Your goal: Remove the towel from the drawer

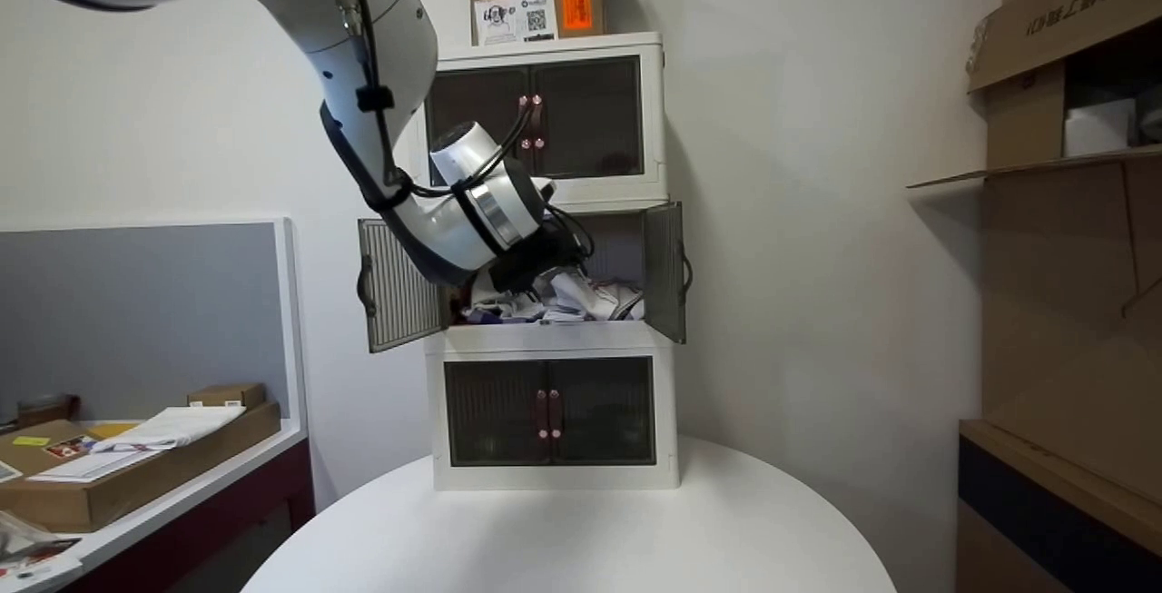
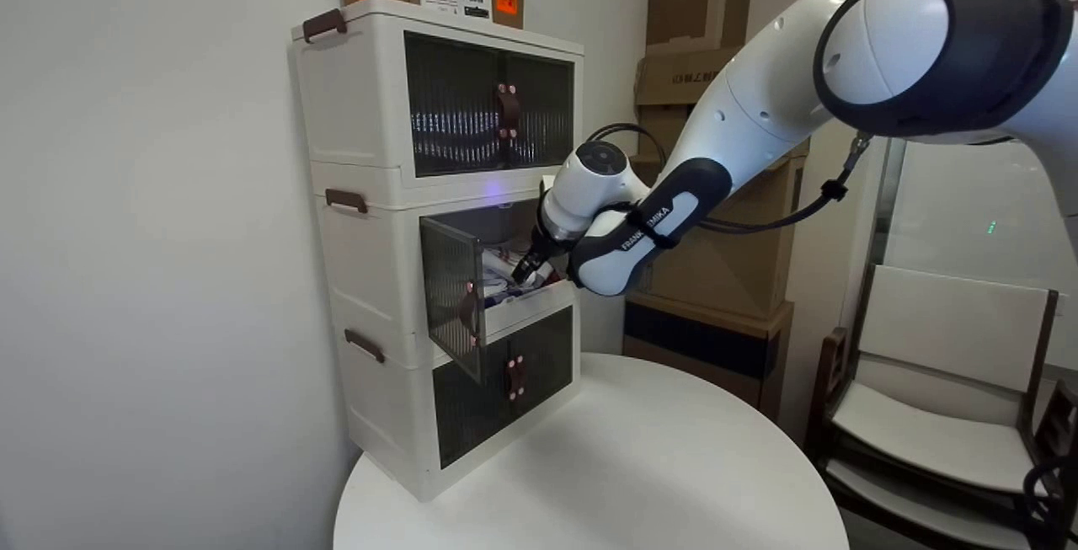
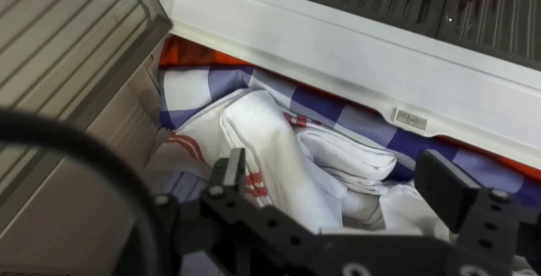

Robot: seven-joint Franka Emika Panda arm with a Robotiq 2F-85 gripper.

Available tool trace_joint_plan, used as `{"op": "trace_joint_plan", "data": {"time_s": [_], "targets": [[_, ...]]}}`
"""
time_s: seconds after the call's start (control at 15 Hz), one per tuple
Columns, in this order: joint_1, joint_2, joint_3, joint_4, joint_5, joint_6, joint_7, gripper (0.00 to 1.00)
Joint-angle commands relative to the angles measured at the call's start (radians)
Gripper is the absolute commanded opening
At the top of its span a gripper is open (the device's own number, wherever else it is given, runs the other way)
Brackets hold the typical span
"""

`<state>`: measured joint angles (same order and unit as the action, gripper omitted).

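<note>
The middle compartment of the white cabinet [image 1: 549, 337] stands open and holds a heap of towels. In the wrist view, a white folded towel [image 3: 279, 149] with red stripes lies on top, with another white folded towel [image 3: 346, 151] beside it. A blue-and-white checked cloth [image 3: 317, 105] lies along the front edge. The towels also show in both exterior views [image 1: 585, 298] [image 2: 498, 268]. My gripper [image 3: 341, 178] is open, with its fingers wide apart over the towels and nothing gripped. In an exterior view, the gripper [image 2: 524, 272] points down into the compartment. Whether the fingertips touch cloth I cannot tell.
The left door [image 1: 399, 284] and right door [image 1: 664, 271] of the compartment swing outward on either side of the opening. Closed compartments lie above [image 1: 585, 116] and below [image 1: 599, 411]. The cabinet stands on a round white table [image 1: 563, 538]. Cardboard boxes [image 2: 716, 238] stand beside it.
</note>
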<state>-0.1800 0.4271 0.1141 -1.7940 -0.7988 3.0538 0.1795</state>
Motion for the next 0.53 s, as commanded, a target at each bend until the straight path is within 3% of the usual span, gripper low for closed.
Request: {"op": "trace_joint_plan", "data": {"time_s": [0.0,0.47], "targets": [[0.065,0.097,-0.064,0.155,-0.052,0.036,0.042,1.0],[0.144,0.22,-0.182,0.311,-0.049,0.071,0.096,1.0]]}}
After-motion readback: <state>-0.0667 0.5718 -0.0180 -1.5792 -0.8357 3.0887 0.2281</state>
